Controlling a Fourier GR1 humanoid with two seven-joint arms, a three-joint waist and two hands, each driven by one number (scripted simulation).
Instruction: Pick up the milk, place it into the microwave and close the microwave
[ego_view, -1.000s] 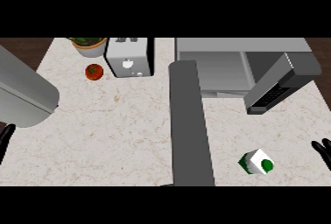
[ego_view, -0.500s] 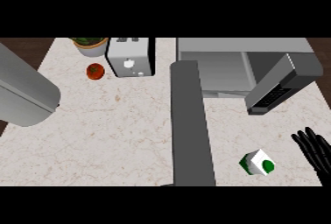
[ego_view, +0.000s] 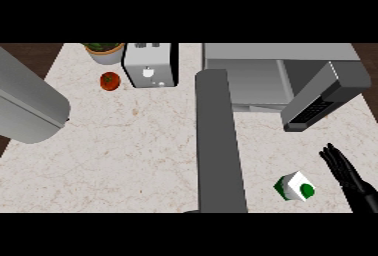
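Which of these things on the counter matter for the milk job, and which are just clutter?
Job: milk carton; microwave with its door open; right hand, open beside the carton.
Clutter: toaster; tomato; potted plant.

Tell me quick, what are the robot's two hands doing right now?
Left hand: not in the picture.
Right hand: open, fingers straight, holding nothing, just right of the milk carton.
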